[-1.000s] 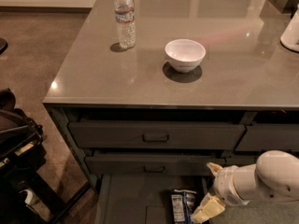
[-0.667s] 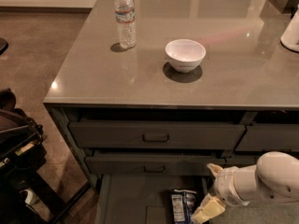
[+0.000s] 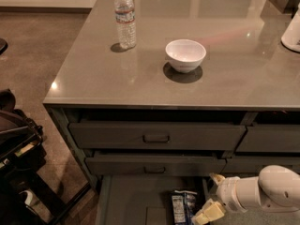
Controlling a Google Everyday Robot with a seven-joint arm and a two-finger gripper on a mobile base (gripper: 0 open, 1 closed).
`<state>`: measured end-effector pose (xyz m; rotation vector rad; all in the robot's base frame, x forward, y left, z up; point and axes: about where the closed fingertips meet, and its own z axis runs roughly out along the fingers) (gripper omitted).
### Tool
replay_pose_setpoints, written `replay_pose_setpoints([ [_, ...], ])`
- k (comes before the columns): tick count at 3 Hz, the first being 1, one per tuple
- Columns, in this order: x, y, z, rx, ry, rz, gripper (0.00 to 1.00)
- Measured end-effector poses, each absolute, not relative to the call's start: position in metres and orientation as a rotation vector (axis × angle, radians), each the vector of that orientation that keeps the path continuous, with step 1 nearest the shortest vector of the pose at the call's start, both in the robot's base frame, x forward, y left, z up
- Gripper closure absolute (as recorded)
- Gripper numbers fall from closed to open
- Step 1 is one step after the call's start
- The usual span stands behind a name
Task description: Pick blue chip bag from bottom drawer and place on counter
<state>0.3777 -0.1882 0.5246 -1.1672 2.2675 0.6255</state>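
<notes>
The blue chip bag point(image 3: 183, 206) lies flat on the floor of the open bottom drawer point(image 3: 133, 198), near its right side at the bottom of the camera view. My gripper point(image 3: 212, 196) reaches in from the right, just right of the bag and slightly above the drawer floor. Its two pale fingers point(image 3: 209, 213) stand apart and hold nothing; the lower one is close to the bag's right edge. The grey counter point(image 3: 234, 78) spreads above the drawer fronts.
A white bowl point(image 3: 185, 55) and a water bottle point(image 3: 125, 18) stand on the counter, with a white appliance point(image 3: 291, 32) at its right edge. Two shallower handled drawers point(image 3: 156, 136) sit slightly pulled out above the bottom one. Dark equipment point(image 3: 14, 144) stands on the floor at left.
My gripper has sunk slightly toward the drawer, staying beside the bag. The bag, bowl and bottle have not moved.
</notes>
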Motion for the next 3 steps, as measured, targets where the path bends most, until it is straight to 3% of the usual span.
replay_pose_setpoints([
  [3,0.379,-0.191,0.431,-0.99,2.301,0.767,0.0],
])
